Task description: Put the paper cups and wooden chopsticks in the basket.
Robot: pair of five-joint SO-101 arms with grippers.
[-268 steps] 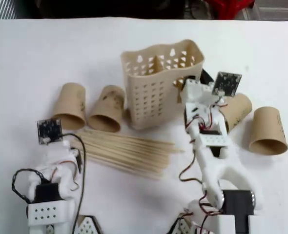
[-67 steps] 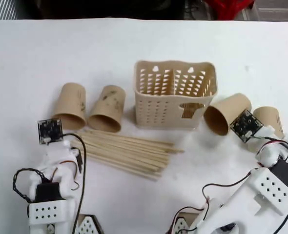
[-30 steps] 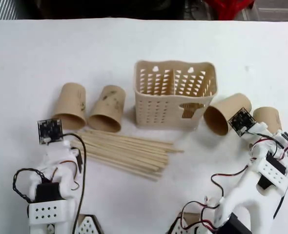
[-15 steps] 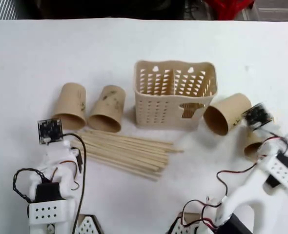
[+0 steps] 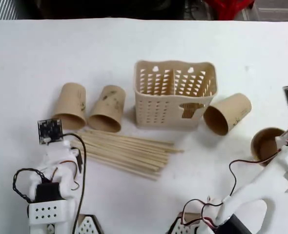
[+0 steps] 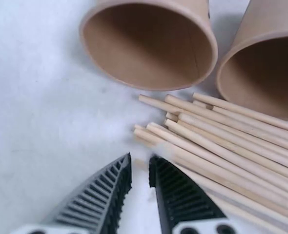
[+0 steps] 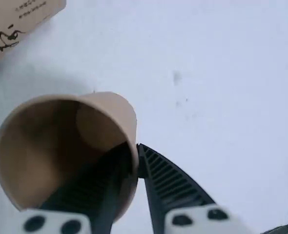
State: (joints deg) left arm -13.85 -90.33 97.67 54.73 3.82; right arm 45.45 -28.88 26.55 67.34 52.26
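The cream plastic basket (image 5: 175, 92) stands upright in the middle of the table. Two paper cups (image 5: 71, 105) (image 5: 107, 108) lie on their sides to its left, and a third cup (image 5: 227, 113) lies at its right. A bundle of wooden chopsticks (image 5: 129, 153) lies in front of the basket. My right gripper (image 7: 134, 156) is shut on the wall of a fourth cup (image 7: 61, 141) (image 5: 267, 144), one finger inside and one outside, mouth facing up. My left gripper (image 6: 139, 178) is slightly open and holds nothing, just short of the chopstick ends (image 6: 154, 131).
The white table (image 5: 134, 44) is bare behind the basket and reaches a dark edge at the back. The right arm (image 5: 261, 195) stands near the table's right side, and the left arm (image 5: 49, 190) stands at the front left.
My right gripper has closed on the far-right cup and swung it rightward and forward, tipping it from lying down to mouth up. The left arm has kept still.
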